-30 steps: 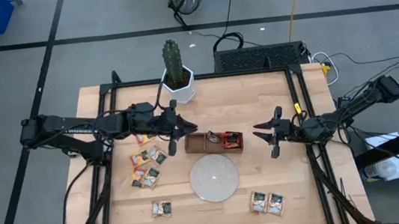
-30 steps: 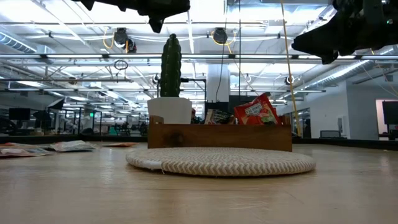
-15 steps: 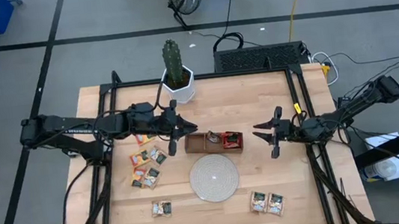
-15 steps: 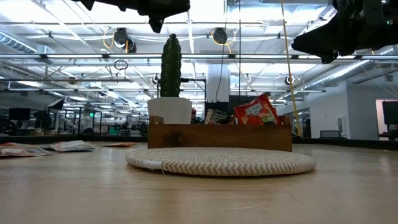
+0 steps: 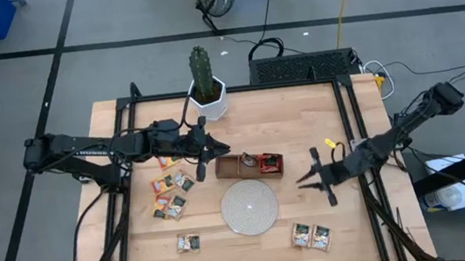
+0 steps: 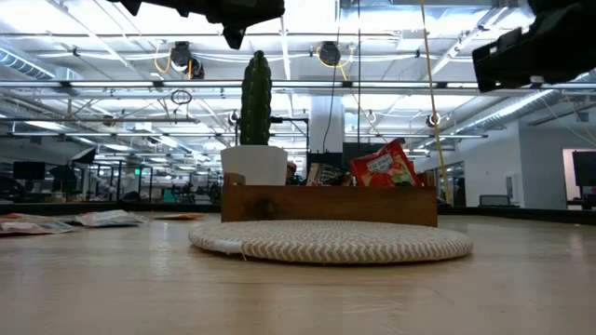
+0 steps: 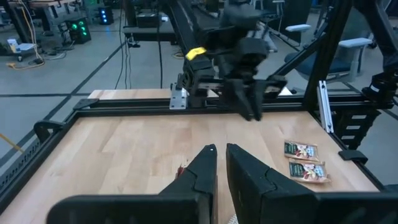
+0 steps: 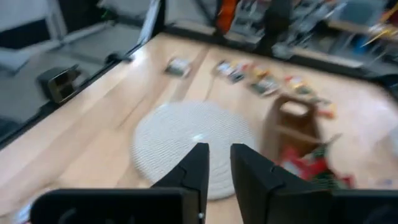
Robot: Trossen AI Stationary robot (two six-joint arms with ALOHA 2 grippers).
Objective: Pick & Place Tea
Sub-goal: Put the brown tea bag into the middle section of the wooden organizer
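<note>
- Looking down, you have the wooden desk [image 5: 301, 114] under both arms, its surface pale and bare between the scattered things.
- Your left arm reaches in from the desk's left side; the left fingers [image 5: 203, 151] are drawn nearly together with nothing between them, hanging just beside the left end of the wooden tray [image 5: 249, 165].
- Your right arm comes in from the right; the right fingers [image 5: 318, 176] also stand close together, with a narrow gap and nothing gripped, out over bare desk.
- A potted cactus [image 5: 202, 79] stands beyond the left fingers, at the far edge.
- The round woven disc [image 5: 249, 206] lies between the two sets of fingers, nearer you, touching the tray's near side.
- The tray holds a red sachet [image 6: 384, 166] standing tilted in it.
- The tea [image 5: 172, 194] lies mostly just below the left fingers; a pair [image 5: 311, 236] sits near the right fingers, and one packet [image 5: 188, 242] lies apart.
</note>
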